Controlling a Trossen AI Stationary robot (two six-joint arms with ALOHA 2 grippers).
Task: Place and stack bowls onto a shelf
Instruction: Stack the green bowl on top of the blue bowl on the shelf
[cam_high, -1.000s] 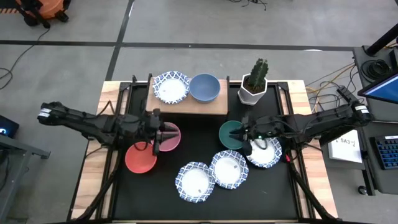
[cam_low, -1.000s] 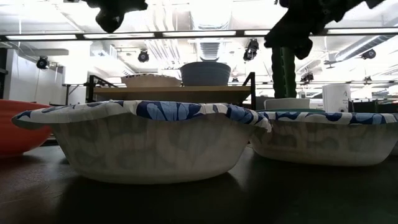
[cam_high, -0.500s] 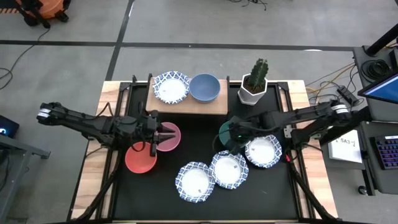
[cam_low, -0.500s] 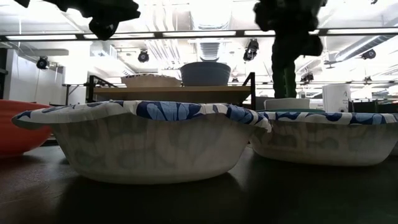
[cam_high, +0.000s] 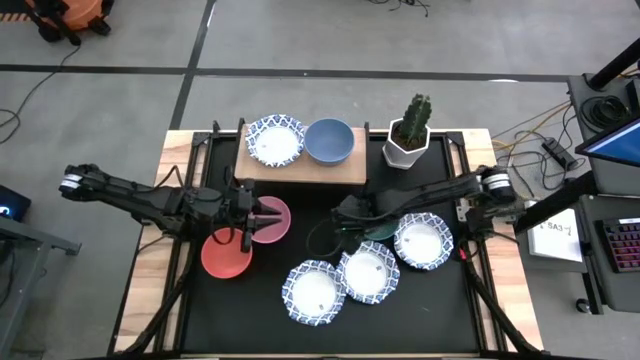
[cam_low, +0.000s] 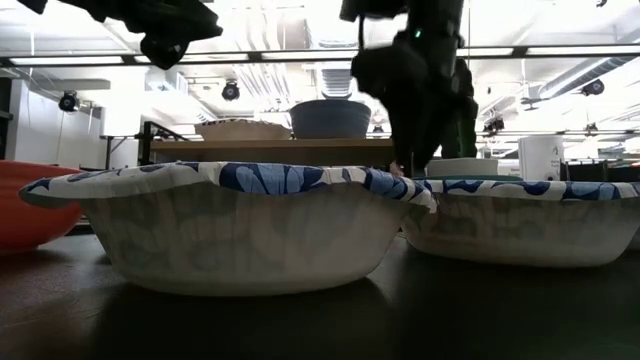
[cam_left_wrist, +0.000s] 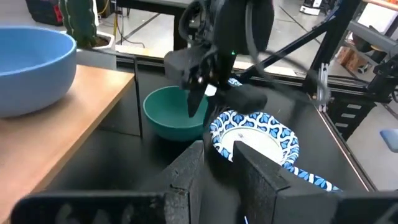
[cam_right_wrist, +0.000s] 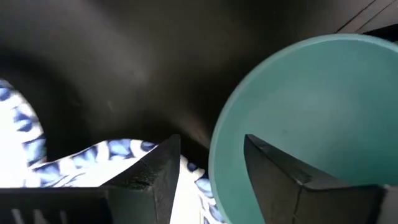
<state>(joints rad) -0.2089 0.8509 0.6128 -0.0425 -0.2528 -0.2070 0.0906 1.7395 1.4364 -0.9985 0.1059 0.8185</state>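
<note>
A green bowl (cam_left_wrist: 171, 118) sits on the black tabletop in front of the light-wood shelf (cam_high: 300, 168). My right gripper (cam_right_wrist: 211, 149) hangs open over its left rim (cam_right_wrist: 217, 155), pointing down, one finger over the bowl's inside and one outside, no touch visible. A blue bowl (cam_high: 328, 140) and a patterned bowl (cam_high: 275, 140) stand on the shelf. My left gripper (cam_high: 262, 217) hovers level above the pink bowl (cam_high: 277, 222), its fingers slightly apart with nothing between them. The red bowl (cam_high: 227, 254) rests near it.
Three patterned bowls (cam_high: 423, 241) (cam_high: 368, 271) (cam_high: 315, 291) lie in a row from the right toward the near middle, close beside the green bowl. A white pot with a cactus (cam_high: 408, 140) stands right of the shelf. Bare black tabletop (cam_high: 320, 215) lies between the two grippers.
My right gripper has gone toward the table's left edge, across the green bowl to its left rim, and has come down toward it. The bowls have stayed where they were.
</note>
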